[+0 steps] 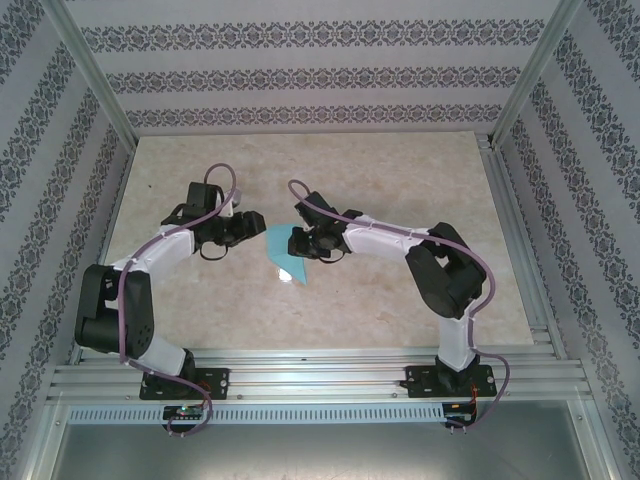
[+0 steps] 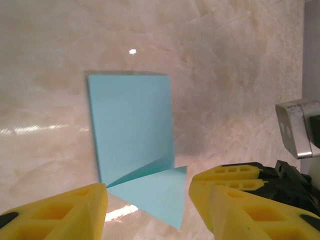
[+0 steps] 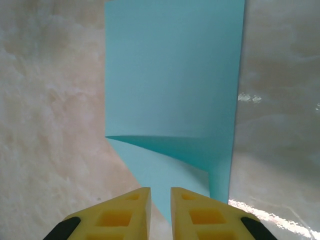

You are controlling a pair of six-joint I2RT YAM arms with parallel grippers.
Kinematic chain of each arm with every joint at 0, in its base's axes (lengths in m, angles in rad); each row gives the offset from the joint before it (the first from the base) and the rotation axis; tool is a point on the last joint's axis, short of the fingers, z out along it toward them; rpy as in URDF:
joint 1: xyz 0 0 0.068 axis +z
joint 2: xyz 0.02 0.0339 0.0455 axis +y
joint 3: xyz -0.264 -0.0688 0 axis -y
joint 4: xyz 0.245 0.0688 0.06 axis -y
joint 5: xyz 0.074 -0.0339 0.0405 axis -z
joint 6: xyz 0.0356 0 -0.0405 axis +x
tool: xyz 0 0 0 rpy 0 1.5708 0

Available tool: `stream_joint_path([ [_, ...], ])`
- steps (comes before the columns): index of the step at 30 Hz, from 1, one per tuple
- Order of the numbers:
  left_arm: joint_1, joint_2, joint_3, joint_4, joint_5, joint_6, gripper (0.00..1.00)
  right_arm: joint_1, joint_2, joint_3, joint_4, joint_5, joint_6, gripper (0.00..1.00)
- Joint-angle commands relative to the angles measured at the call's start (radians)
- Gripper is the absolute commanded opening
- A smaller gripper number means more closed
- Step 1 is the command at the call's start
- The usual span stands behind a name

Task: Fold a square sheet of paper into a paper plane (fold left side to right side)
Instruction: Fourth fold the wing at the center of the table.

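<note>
Marble-look table, patterned walls, alu frame round it, and both arms meet mid-table over the sheet.

L claw sits just beside the sheet's left edge. From its wrist cam the L claw is wide open w/ nothing in it, and the sheet lies on the table in front w/ 1 corner raised.

R claw is on the sheet's right side. In its wrist cam the R claw is narrow, and the tip of a raised flap runs into the slit btwn the fingers. It isn't pinched, as the fingers still stand a bit apart.

Progress, as I judge it: early. 1 corner is lifted along a diagonal line and the rest of the sheet is flat. No clear centre crease, no dart shape yet. Left-over-to-right fold isn't laid down or pressed, and all later folds remain.

Containers: 0 in play, so nothing to report inside any.
</note>
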Motion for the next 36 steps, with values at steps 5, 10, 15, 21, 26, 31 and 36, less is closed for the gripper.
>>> stream_joint_path([
  [5,0.007,0.091,-0.026,0.025,0.083,-0.070,0.57,-0.030,0.063,0.019,-0.030,0.000,-0.046,0.18],
  [10,0.007,0.144,-0.022,0.068,0.127,-0.092,0.56,-0.033,0.078,0.006,-0.014,-0.018,-0.043,0.18],
  [15,0.004,0.178,-0.016,0.081,0.147,-0.102,0.55,-0.036,0.084,0.003,-0.014,-0.021,-0.046,0.18],
  [21,-0.003,0.221,-0.013,0.087,0.156,-0.103,0.54,-0.038,0.090,0.000,-0.034,-0.007,-0.053,0.15],
  [26,-0.024,0.258,-0.006,0.108,0.161,-0.114,0.50,-0.039,0.090,-0.005,-0.039,-0.001,-0.056,0.14],
  [31,-0.038,0.278,0.006,0.119,0.160,-0.122,0.47,-0.040,0.092,-0.009,-0.043,0.001,-0.057,0.14],
  [36,-0.044,0.287,0.014,0.120,0.156,-0.124,0.43,-0.040,0.093,-0.015,-0.040,-0.003,-0.054,0.14],
])
